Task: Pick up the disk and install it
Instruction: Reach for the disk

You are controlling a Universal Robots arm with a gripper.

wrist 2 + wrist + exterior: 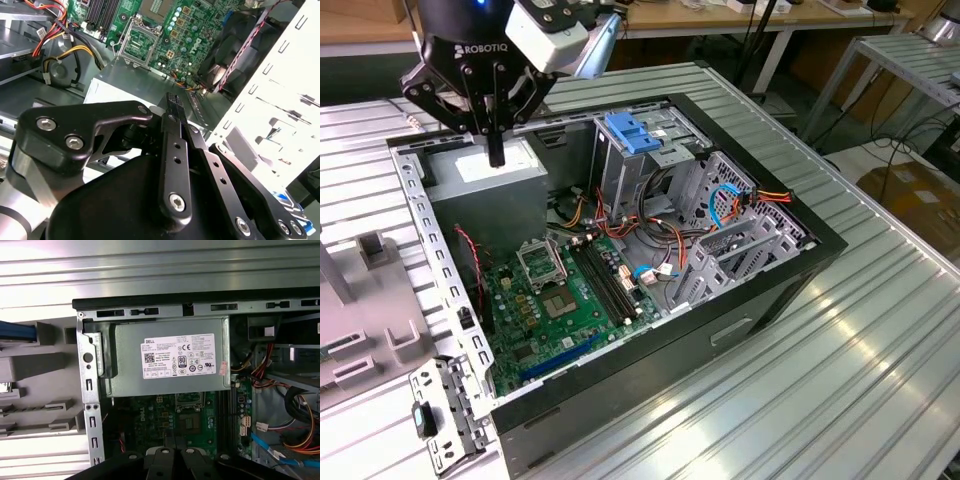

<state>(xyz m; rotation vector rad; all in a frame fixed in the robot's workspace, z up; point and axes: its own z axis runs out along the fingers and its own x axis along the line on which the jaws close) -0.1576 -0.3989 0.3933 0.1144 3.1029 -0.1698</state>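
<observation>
Pick-up not yet done: the gripper (496, 158), pressed together and empty, hovers above the grey box (170, 362); grasping calls for spreading first.

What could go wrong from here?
1. The hand is shut, holding nothing, over the grey power supply; dropping lower could strike its lid.
2. The loose orange cables beside the drive cage might snag anything inserted there.
3. The bare blue bracket on that cage could be gripped by mistake.
</observation>
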